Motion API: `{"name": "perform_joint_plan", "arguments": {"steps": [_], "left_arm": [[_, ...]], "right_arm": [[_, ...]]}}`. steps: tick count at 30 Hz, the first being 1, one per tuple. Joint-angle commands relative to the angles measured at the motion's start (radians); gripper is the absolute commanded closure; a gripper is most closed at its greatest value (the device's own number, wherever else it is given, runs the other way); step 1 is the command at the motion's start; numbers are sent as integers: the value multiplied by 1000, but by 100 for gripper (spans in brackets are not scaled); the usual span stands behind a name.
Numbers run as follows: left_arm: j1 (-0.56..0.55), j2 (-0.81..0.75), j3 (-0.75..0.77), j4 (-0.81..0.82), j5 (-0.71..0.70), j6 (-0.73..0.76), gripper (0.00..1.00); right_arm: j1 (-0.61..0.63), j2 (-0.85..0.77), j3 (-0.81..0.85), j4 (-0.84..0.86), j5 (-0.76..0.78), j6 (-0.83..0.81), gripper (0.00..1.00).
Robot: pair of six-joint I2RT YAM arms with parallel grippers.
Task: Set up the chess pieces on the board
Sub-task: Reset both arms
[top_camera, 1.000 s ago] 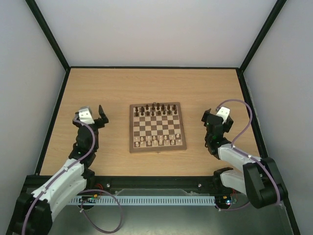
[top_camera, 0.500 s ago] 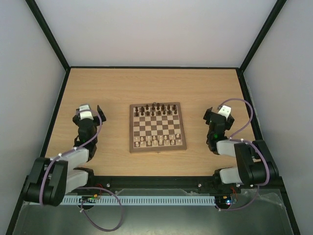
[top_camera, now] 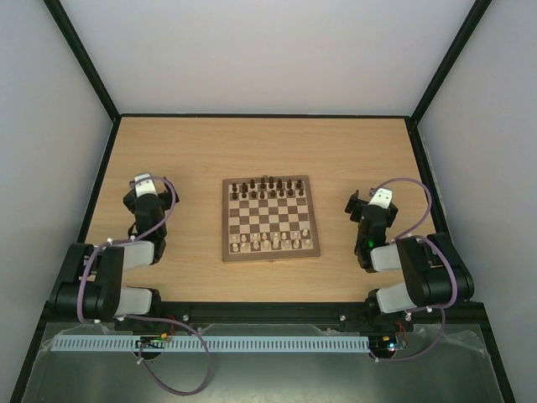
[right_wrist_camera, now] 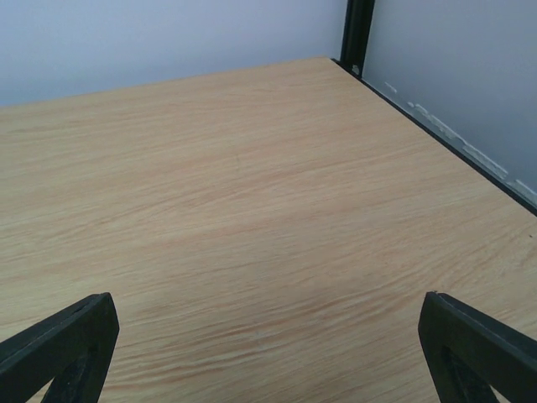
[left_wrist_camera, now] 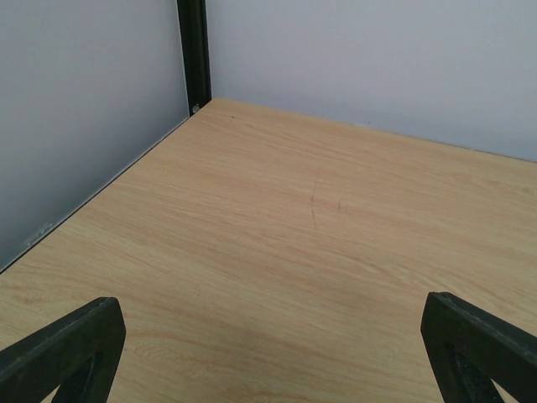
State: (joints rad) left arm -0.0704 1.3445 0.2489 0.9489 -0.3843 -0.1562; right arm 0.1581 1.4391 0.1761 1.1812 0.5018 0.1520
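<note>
Seen from above, the board lies flat at the centre of the frame on the light-wood table, with both arms folded back to either side of it. The dark pieces stand in two rows along the board's upper edge and the pale pieces in two rows along its lower edge. The individual figures are too small to tell apart. The middle ranks show bare checks.

At centre left, the left gripper sits well apart from the board's left border. Its wrist camera shows the left gripper released, its two black fingers spread to the lower corners of the frame with nothing but wood grain between them. A black corner post rises at upper left between grey walls.

At centre right, the right gripper hangs well apart from the board's right border. In its own view the right gripper is likewise released, fingers wide apart over bare tabletop and holding nothing, with another post at upper right.
</note>
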Motion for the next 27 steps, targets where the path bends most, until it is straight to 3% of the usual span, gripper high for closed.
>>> {"name": "perform_joint_plan", "arguments": {"steps": [1,3,7,12,15,18,24,27], "left_arm": [[19,33,92,-82,12,-51,1],[18,31,94,-105,7,-55,0],[29,-9,-4,89,-48,-42,0],[50,143,135,0,-42,-36,0],[46,164,154,-3,-12,-13,0],[41,150,94,100,30,12,0],[40,142,58,146,57,28,0],[30,164,-3,281,200,108,1]], "right_arm": [[-3,3,-22,149,-30,-20,1],[-3,4,-24,152,-32,-21,1],[-2,7,-21,147,-41,-24,1],[-3,3,-54,200,-76,-37,1],[-11,32,-72,258,-152,-63,1],[-28,60,-43,220,-231,-73,1],[-37,63,-30,198,-239,-67,1],[-44,69,-6,162,-235,-55,1]]}}
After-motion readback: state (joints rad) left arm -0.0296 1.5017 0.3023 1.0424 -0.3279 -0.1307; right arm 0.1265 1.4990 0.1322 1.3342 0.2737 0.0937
